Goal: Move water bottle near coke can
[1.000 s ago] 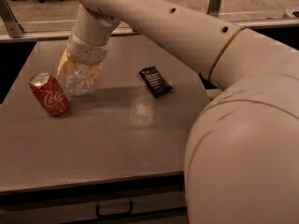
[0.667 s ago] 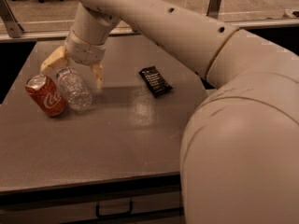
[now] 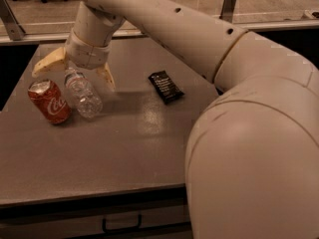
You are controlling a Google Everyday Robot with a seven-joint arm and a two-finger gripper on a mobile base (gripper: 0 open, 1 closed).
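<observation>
The coke can (image 3: 48, 101), red with white script and a silver top, stands tilted on the grey table (image 3: 124, 148) at the left. The water bottle (image 3: 82, 92), small, clear and crinkly, stands on the table right beside the can, to its right. My gripper (image 3: 76, 71) is open just above and behind the bottle's cap end. One fingertip (image 3: 42, 66) hangs over the can. The other fingertip (image 3: 108, 79) is to the right of the bottle. The fingers do not touch the bottle.
A flat black snack packet (image 3: 165, 86) lies on the table right of the middle. My arm's large pale body (image 3: 249, 133) covers the right side of the view. A drawer handle (image 3: 121, 226) shows below the table's front edge. A rail runs behind the table.
The gripper has opened and let go of the water bottle, which now stands on the table beside the coke can. The gripper has lifted slightly up and back.
</observation>
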